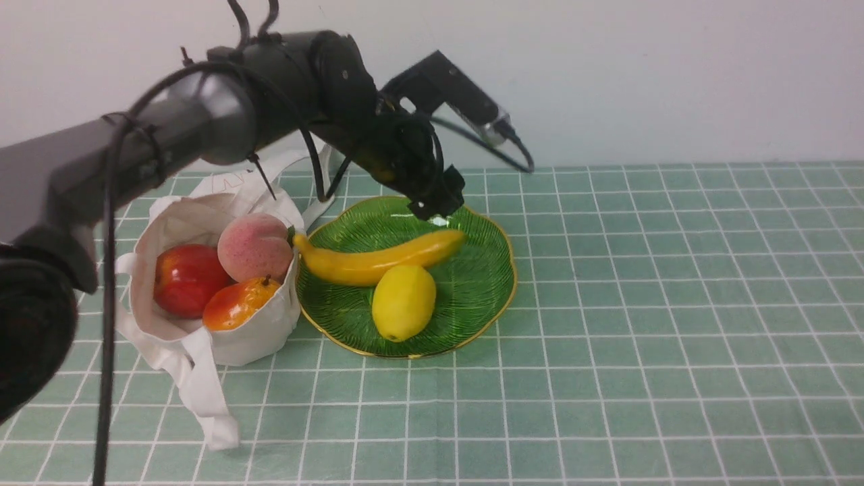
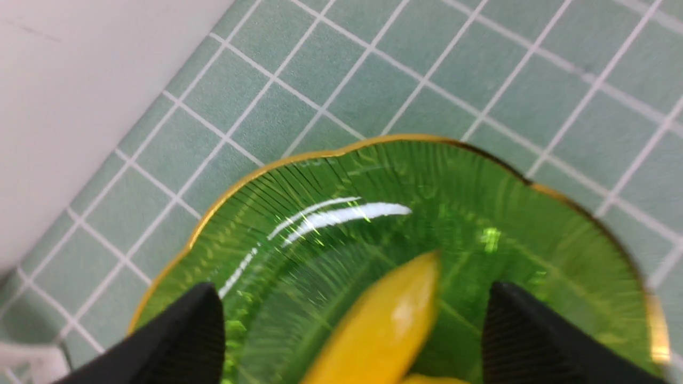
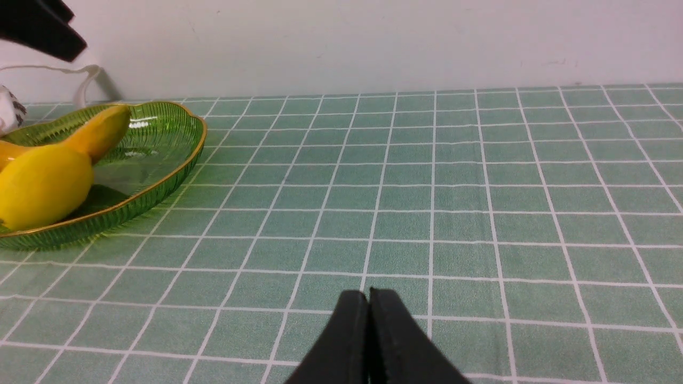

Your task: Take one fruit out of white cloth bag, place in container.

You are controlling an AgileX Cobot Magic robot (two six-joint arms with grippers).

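The banana (image 1: 378, 260) lies in the green ribbed container (image 1: 486, 297), stem end over the rim toward the white cloth bag (image 1: 223, 344). My left gripper (image 1: 439, 199) hovers just above the banana's far tip. In the left wrist view this gripper (image 2: 353, 287) is open, its fingers (image 2: 523, 336) wide apart on either side of the banana (image 2: 384, 330) with gaps on both sides. The right gripper (image 3: 368, 293) is shut and empty, low over the cloth to the right of the container (image 3: 160, 170).
A yellow lemon (image 1: 403, 302) rests in the dish in front of the banana. The bag holds a pink peach (image 1: 254, 246), a red apple (image 1: 185, 278) and an orange-red fruit (image 1: 236, 304). Its strap (image 1: 202, 398) trails toward the front edge. A white wall stands behind.
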